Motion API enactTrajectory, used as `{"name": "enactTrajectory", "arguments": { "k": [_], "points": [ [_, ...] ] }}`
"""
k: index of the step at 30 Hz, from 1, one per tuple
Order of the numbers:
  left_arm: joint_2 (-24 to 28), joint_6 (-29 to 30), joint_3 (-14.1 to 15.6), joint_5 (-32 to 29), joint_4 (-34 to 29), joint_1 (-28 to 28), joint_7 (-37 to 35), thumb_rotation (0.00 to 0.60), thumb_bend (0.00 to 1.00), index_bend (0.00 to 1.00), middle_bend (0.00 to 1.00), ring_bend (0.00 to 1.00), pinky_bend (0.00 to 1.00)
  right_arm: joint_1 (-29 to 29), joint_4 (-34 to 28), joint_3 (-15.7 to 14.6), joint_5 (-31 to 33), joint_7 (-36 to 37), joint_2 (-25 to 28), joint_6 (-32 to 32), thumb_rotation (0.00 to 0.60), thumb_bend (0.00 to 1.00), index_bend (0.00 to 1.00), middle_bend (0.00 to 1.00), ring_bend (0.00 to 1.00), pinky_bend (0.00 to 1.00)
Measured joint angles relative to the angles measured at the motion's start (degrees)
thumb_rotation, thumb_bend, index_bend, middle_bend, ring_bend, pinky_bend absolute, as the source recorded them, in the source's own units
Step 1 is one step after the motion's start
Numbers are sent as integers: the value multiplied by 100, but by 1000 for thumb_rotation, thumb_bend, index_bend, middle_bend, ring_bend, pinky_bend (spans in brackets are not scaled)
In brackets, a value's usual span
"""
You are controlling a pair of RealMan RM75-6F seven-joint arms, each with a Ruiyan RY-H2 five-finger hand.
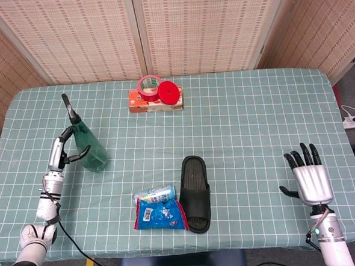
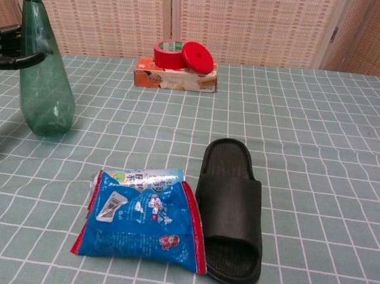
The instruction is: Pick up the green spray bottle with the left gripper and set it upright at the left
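Note:
The green spray bottle (image 1: 89, 149) stands upright at the left of the table, black nozzle on top, its base on the cloth. My left hand (image 1: 63, 153) is at its left side with fingers curled around the narrow upper part. In the chest view the green spray bottle (image 2: 43, 88) is near the left edge, and only the fingers of the left hand (image 2: 6, 47) show, hooked around its neck. My right hand (image 1: 310, 178) hovers far off at the front right, open, holding nothing.
A blue snack bag (image 1: 160, 213) and a black slipper (image 1: 196, 192) lie at the front middle. At the back middle, red tape and a red lid sit on an orange box (image 1: 156, 102). The green checked tablecloth (image 1: 249, 122) covers the table.

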Motion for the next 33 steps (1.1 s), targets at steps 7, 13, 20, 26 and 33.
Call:
{"name": "enactTrajectory", "arguments": {
  "k": [7,13,20,26,33],
  "points": [
    [26,-55,135,58,-19,164,-255,600,149,1,233,96,100,17,-8,-5,5,-31,-1,2,600,0,229,200,0,3],
    [103,185,240,133,-14,313,-554,600,124,0,195,72,99,28,51,-18,-56,-23,-36,31,600,0,230,194,0,9],
    [195,356,354,216,-19,400,-736,600,106,0,121,27,84,45,104,-20,-93,-45,-81,54,600,0,235,193,0,9],
    [261,536,442,291,-12,462,-859,600,101,0,26,0,71,51,121,-21,-104,-52,-100,65,600,0,240,193,0,10],
    [370,559,569,392,-21,485,-927,600,98,0,0,0,45,54,150,-23,-141,-4,-114,80,600,0,243,193,0,10]
  ]
}}
